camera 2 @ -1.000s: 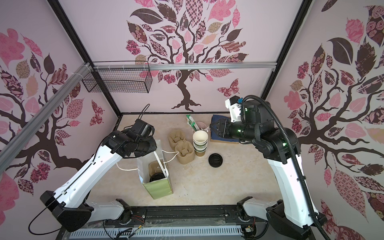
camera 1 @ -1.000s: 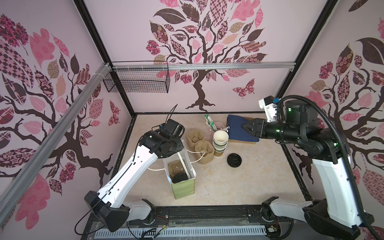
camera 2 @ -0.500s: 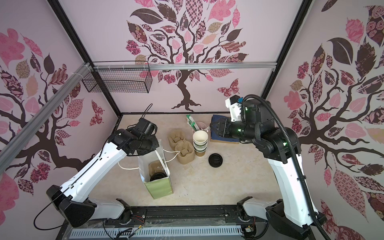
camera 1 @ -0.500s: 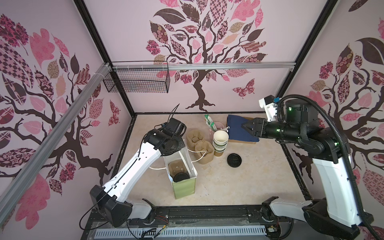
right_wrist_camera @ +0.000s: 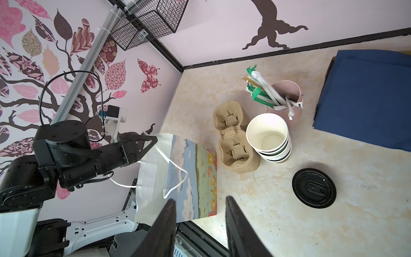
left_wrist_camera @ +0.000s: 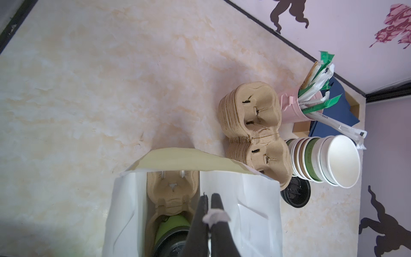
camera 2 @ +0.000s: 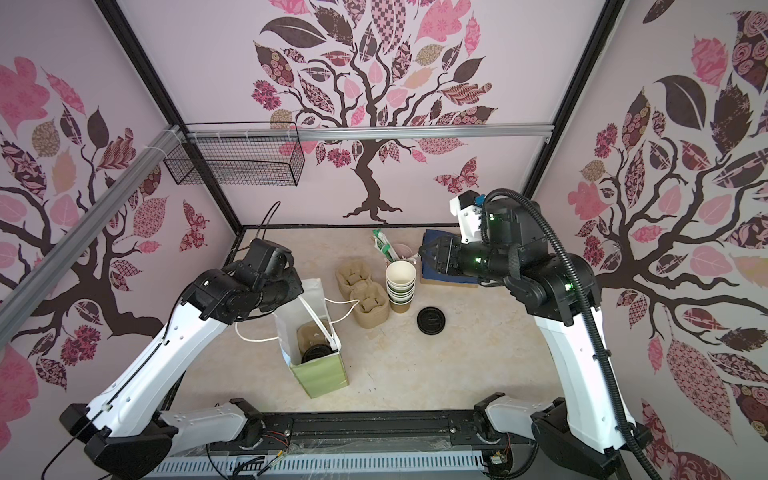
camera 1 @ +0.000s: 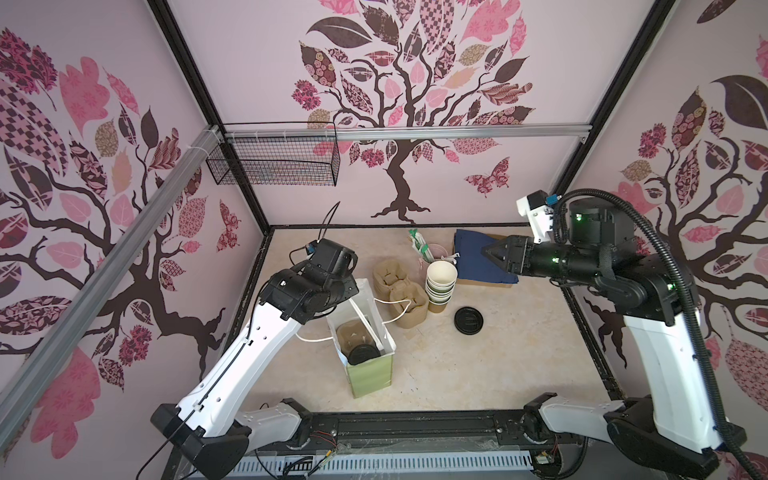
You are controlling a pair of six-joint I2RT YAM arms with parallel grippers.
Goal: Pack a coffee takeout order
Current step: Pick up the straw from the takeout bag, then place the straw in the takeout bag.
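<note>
A: Top view?
B: Paper bag [camera 1: 371,370] upright at 8 o'clock from the table [camera 1: 478,374] centre, with the carrier [camera 1: 351,332] and lidded cup [camera 1: 363,354] inside. Navy napkin [camera 1: 469,257] at 1 o'clock, right gripper [camera 1: 486,251] over it.
A: Left wrist?
B: Left gripper [left_wrist_camera: 208,197] pressed together, pinching the paper bag's white rim.
A: Right wrist?
B: Jaws spread, clear of the navy napkin.

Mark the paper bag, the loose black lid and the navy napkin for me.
paper bag [camera 1: 372,376]: in a top view, on its green front wall.
loose black lid [camera 1: 468,320]: in a top view, on the lid's centre.
navy napkin [right_wrist_camera: 367,95]: right wrist view, middle of its top face.
</note>
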